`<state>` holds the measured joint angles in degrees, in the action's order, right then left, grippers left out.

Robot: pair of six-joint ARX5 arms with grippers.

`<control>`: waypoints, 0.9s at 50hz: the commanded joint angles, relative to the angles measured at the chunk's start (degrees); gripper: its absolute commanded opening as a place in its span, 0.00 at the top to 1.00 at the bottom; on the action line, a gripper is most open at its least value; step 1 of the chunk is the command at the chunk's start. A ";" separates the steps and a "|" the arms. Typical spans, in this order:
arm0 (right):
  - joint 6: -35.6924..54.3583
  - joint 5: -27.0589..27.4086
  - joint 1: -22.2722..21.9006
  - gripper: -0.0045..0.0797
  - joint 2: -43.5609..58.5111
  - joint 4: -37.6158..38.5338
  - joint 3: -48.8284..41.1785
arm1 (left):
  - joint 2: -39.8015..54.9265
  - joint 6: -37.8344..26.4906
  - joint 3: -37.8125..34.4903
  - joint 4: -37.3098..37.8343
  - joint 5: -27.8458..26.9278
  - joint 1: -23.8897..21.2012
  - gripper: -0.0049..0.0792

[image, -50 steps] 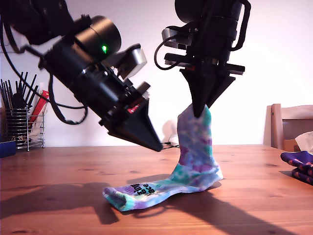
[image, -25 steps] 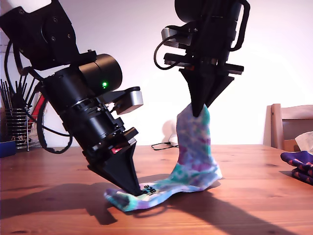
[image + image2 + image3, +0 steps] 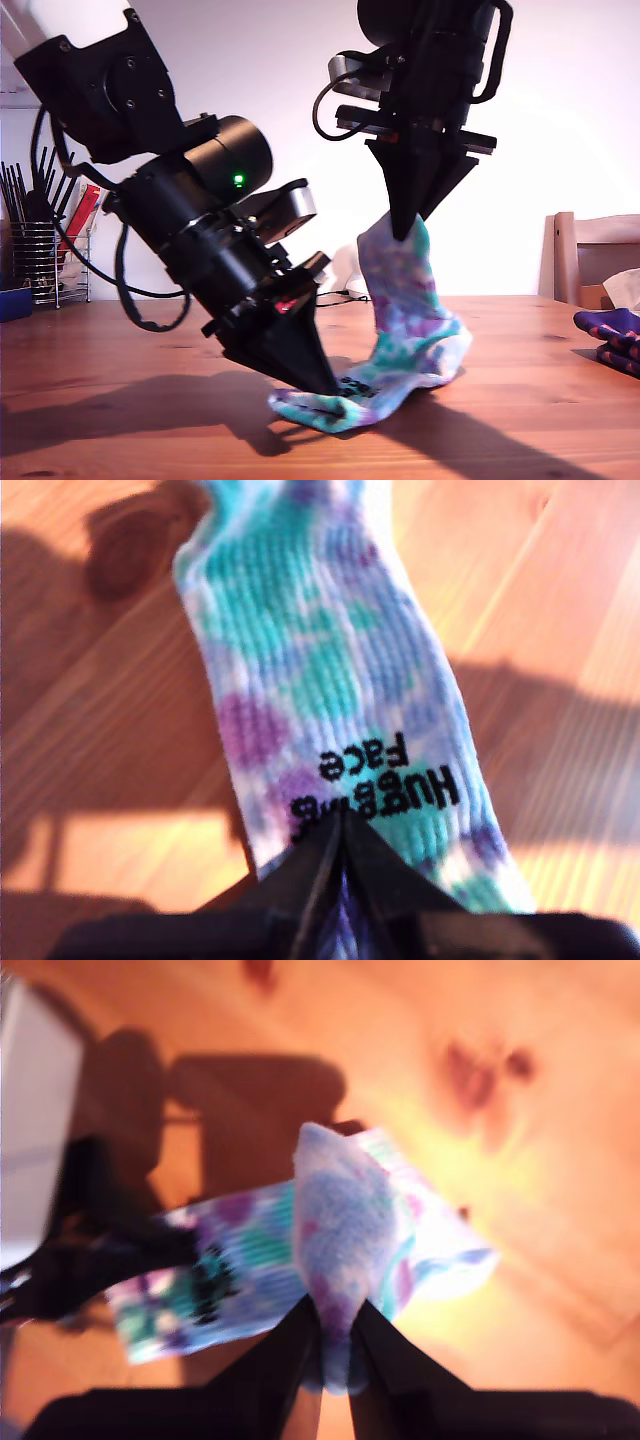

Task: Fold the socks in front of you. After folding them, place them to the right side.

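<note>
My second gripper [image 3: 404, 232] is pinched closed on one end of the tie-dye sock [image 3: 405, 330], holding that end up above the wooden table [image 3: 120, 400]; the fabric hangs from the tips down to the tabletop; my first gripper [image 3: 325, 388] has its jaws closed on the sock's lower end (the part printed with black lettering), right at the table surface; a dark patterned sock [image 3: 610, 338] lies at the exterior view's right edge, well apart; a wire utensil holder [image 3: 45, 262] stands at that view's left.
</note>
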<state>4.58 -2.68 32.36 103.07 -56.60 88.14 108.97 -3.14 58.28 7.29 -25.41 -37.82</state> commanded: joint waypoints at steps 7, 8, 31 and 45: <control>0.15 -3.13 1.31 0.96 -0.61 -2.47 -0.26 | 4.26 2.10 -1.46 -1.38 0.17 -0.22 0.97; 0.15 -3.30 1.49 0.96 -0.61 -2.73 -0.28 | 4.46 2.38 -1.46 -1.46 0.13 -0.22 0.97; -0.74 -4.68 4.37 0.96 -0.59 -0.94 -4.09 | 5.81 4.48 -1.29 -4.48 -1.18 -0.11 0.97; -0.70 -4.92 4.37 0.96 -0.59 3.54 -7.96 | 5.77 4.17 -0.92 -5.86 -4.04 1.14 0.97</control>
<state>4.12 -7.16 36.47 103.00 -53.98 81.19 111.83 1.26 58.28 0.82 -29.45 -37.04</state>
